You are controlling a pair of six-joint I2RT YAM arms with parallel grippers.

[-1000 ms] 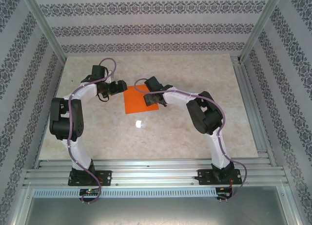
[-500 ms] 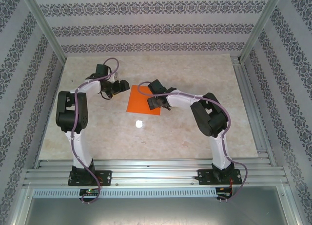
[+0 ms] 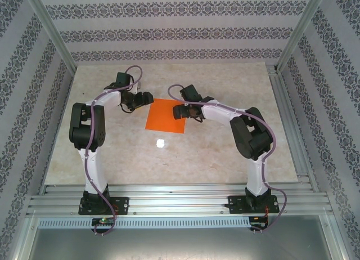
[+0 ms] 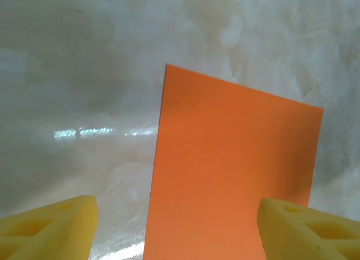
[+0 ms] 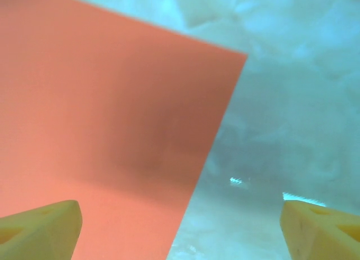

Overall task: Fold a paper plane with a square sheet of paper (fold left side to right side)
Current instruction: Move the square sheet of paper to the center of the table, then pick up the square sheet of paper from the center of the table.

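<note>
At bench [image 3: 225, 153] centre your square sheet of paper [image 3: 166, 117] lies flat, left gripper [image 3: 144, 99] spread beside its far-left corner, right gripper [image 3: 180, 111] spread, seemingly over its right edge.

Open tabletop [image 3: 225, 153] rings the square sheet [image 3: 166, 117] — left pincer [image 3: 146, 97] and right pincer [image 3: 180, 110] crowd its sides.

Your left arm [image 3: 93, 164] and right arm [image 3: 256, 174] wear white shells with bulky black joint housings. Behind the black left claw [image 3: 144, 99] and right claw [image 3: 178, 112], a purple cable [image 3: 133, 74] loops back along each arm's links. Each claw's fingers [image 4: 50, 226] are yellow, moulded with triangular hollows.
</note>
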